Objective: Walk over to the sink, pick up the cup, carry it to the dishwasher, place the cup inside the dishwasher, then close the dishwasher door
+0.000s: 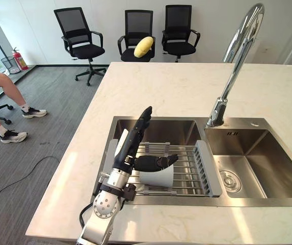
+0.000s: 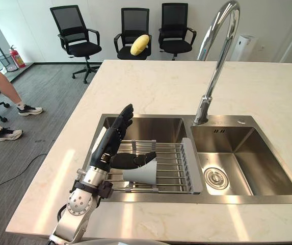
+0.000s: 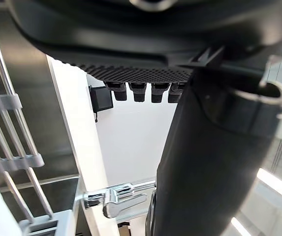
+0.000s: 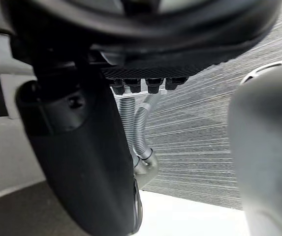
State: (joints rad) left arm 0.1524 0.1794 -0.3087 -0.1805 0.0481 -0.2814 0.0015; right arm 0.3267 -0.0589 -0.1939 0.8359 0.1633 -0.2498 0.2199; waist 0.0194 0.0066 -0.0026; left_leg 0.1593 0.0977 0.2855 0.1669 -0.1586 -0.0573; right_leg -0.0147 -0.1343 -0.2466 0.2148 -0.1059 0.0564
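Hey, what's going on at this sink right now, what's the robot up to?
The robot stands at the sink, going for the white cup that sits on the wire rack across the left basin. Its left hand is beside the cup, fingers straight and thumb stretched over the cup's top; it has not yet closed round it. The right hand is open and holds nothing.

Silver-grey arm [image 1: 104, 208], dark hand [image 1: 127, 151]
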